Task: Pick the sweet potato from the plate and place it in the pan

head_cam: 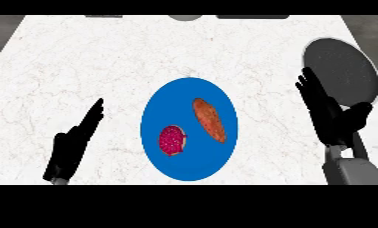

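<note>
The long orange-brown sweet potato (209,120) is lying untouched on the right half of the round blue plate (164,109), beside a halved red fruit (173,140), so the pick is judged not yet begun. The right hand (326,112) is waiting just right of the plate with fingers straight and apart, holding nothing; the left hand (74,144) is resting open near the lower left. Next, the right hand needs to be reaching left and closing round it, then carrying it to the dark grey round pan (341,69) at the white marble bench's (88,62) right edge, with bare bench lying between.
</note>
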`<state>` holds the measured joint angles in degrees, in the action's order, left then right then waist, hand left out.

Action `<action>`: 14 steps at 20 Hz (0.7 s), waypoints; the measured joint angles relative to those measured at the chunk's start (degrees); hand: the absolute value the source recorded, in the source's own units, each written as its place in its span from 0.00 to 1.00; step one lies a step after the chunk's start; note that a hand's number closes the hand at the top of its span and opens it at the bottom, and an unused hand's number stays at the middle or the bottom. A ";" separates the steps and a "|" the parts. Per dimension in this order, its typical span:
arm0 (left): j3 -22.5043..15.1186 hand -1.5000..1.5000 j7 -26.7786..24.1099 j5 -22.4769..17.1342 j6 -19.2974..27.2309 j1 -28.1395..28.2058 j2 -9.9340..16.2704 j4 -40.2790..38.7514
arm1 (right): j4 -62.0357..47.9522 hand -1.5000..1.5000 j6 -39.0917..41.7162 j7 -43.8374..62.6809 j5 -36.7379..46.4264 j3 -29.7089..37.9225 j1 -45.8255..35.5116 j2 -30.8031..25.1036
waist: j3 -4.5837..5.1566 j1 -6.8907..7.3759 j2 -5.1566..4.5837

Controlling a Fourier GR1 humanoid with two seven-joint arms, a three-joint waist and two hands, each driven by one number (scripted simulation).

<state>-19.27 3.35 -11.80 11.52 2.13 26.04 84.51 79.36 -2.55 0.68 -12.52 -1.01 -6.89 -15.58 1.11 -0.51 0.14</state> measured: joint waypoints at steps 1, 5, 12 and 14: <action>0.58 0.50 0.06 -0.53 -0.09 -0.20 -0.54 -0.21 | 0.77 1.00 0.10 0.96 0.04 -0.49 -0.58 0.25 | -0.26 0.10 -0.01; 3.56 0.50 -0.16 -4.23 2.51 0.25 -5.02 -0.69 | 1.63 1.00 3.71 2.17 -0.99 -4.79 -4.25 3.22 | -0.83 1.28 -0.07; 7.79 0.50 -0.25 -9.18 6.86 2.51 -10.82 -0.25 | 11.60 0.00 -1.22 -4.85 14.18 -16.65 -0.06 4.13 | -1.24 0.15 0.63; 8.28 0.50 -0.08 -9.62 7.72 2.95 -11.63 0.23 | 15.68 0.00 -5.04 -6.61 19.68 -20.88 4.55 4.99 | -1.29 -0.33 0.69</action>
<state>-10.99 3.27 -21.41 19.24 5.08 14.41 84.74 95.04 -7.60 -5.93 7.16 -21.89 -2.33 -10.59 -0.18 -0.84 0.83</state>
